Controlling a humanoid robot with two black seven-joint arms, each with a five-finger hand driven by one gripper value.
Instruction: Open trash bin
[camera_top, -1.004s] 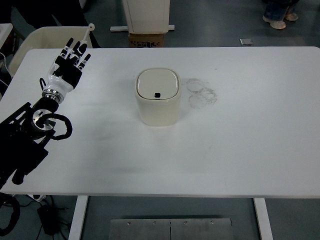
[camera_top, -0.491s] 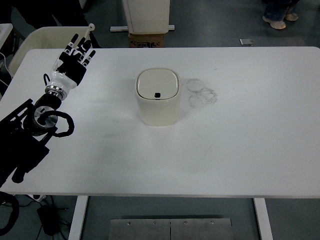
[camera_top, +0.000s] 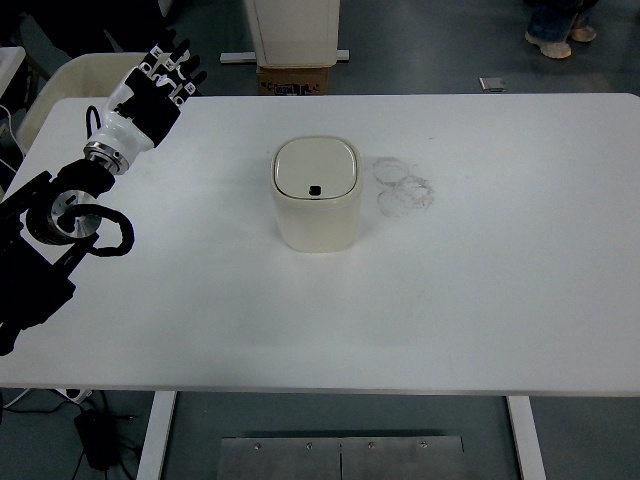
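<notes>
A cream trash bin (camera_top: 316, 194) with a rounded square lid stands in the middle of the white table (camera_top: 450, 300). The lid lies flat and closed, with a small dark button near its front edge. My left hand (camera_top: 157, 88) is raised over the table's far left corner, well to the left of the bin, fingers spread and holding nothing. The black left arm runs down to the left edge. My right arm does not show.
Faint grey ring marks (camera_top: 403, 186) stain the table just right of the bin. Beyond the far edge stand a white pedestal with a cardboard box (camera_top: 293, 78), a cream chair (camera_top: 70, 85) at left, and a person's feet (camera_top: 556, 35) at top right.
My left hand has risen and moved away toward the table's far edge, with the fingers still spread. The bin has not moved.
</notes>
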